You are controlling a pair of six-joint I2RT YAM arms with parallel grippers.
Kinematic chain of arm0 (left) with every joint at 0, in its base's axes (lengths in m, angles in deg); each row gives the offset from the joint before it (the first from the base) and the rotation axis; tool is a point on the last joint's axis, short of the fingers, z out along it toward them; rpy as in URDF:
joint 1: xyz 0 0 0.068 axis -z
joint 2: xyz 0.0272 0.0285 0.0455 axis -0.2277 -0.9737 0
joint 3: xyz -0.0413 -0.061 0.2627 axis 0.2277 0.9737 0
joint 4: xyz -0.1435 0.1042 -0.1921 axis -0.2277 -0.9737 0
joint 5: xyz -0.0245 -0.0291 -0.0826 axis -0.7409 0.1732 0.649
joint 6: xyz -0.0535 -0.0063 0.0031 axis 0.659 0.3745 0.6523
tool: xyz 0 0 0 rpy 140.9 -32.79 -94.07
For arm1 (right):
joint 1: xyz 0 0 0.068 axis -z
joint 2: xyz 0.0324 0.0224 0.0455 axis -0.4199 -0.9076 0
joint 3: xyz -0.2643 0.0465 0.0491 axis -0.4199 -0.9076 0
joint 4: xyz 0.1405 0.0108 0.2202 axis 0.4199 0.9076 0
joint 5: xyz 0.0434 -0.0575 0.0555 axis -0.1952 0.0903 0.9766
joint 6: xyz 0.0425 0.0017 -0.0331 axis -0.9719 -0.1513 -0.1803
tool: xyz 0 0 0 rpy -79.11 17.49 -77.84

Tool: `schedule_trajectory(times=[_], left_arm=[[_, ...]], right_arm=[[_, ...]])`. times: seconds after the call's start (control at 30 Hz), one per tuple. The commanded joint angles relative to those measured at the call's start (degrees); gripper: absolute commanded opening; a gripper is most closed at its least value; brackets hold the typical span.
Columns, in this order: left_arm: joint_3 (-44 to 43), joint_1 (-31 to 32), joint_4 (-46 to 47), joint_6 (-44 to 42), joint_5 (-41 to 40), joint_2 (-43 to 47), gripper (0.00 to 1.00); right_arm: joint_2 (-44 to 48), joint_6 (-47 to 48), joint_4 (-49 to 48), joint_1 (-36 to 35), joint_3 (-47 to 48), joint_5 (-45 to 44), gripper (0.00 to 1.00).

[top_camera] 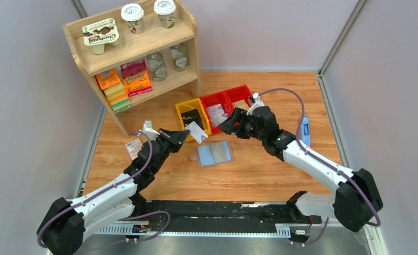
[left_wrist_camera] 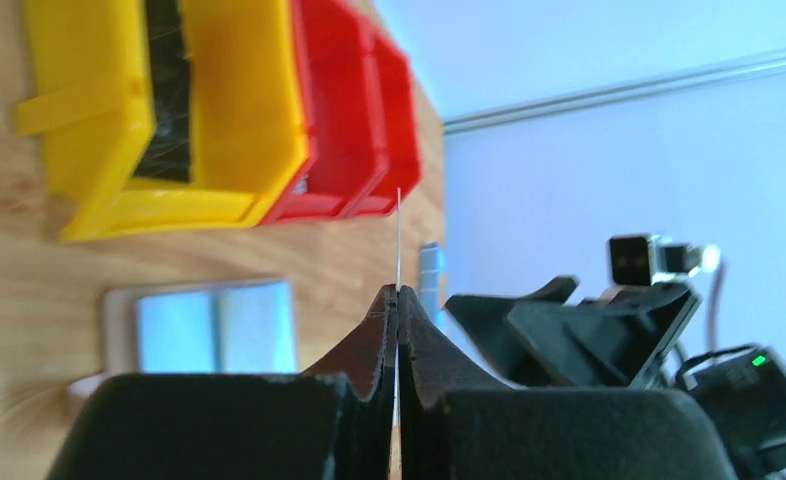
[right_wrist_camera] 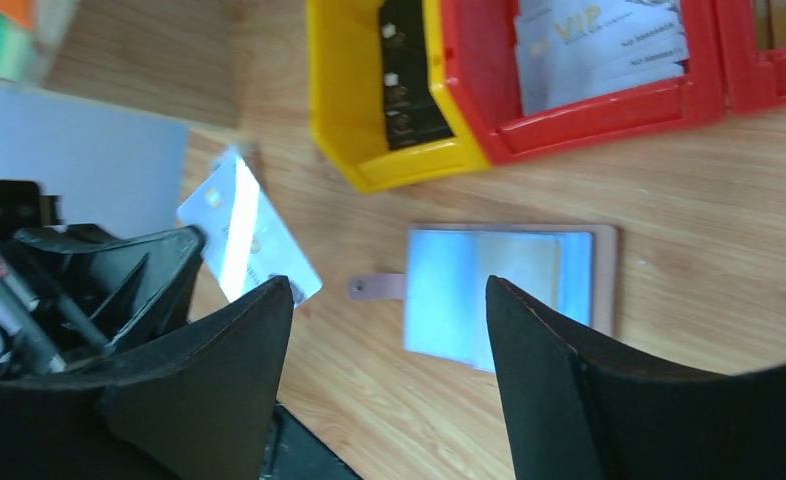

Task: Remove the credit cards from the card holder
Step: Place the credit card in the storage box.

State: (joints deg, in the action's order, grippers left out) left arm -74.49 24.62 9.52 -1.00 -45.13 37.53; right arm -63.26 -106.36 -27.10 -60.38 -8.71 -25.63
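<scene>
Left wrist view shows the card (left_wrist_camera: 398,235) only edge-on, a thin line clenched in the left gripper (left_wrist_camera: 397,292). Holder (top_camera: 216,153) lies open on bare table (top_camera: 260,175) between the arms, near bins (top_camera: 181,118). Right gripper (top_camera: 225,126) gapes, empty.

A wooden shelf (top_camera: 138,48) holds cups (top_camera: 133,17), bottles (top_camera: 156,66) and boxes (top_camera: 136,78). A yellow bin (top_camera: 181,119) touches two red bins (top_camera: 225,96). A blue object (top_camera: 305,132) lies far right.

"VIP" stands on a pale card (right_wrist_camera: 601,38) in the red bin (right_wrist_camera: 609,112), "Chobani" (seen upside down) on a shelf-top pack (top_camera: 100,32).
</scene>
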Motion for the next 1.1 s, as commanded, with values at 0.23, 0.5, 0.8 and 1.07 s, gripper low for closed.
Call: schedule_trajectory(times=[0.23, 0.5, 0.8, 1.07], left_arm=[[-9.8, -0.2, 21.7, 5.8, -3.6, -12.5, 0.0], [-15.2, -0.1, 24.3, 7.1, -1.7, -18.3, 0.0], [-17.4, -0.1, 25.1, 7.3, -0.3, -20.7, 0.0], [-18.0, -0.1, 25.9, 8.0, 1.0, -21.8, 0.0]], right_arm=[[6.6, -18.6, -31.2, -2.3, -12.8, 0.4, 0.72], [0.9, -21.3, -45.1, -3.3, -10.9, 3.4, 0.67], [-2.0, -19.8, -47.9, -3.5, -6.7, 4.7, 0.65], [-3.7, -17.7, -46.6, -3.4, -3.2, 4.8, 0.43]])
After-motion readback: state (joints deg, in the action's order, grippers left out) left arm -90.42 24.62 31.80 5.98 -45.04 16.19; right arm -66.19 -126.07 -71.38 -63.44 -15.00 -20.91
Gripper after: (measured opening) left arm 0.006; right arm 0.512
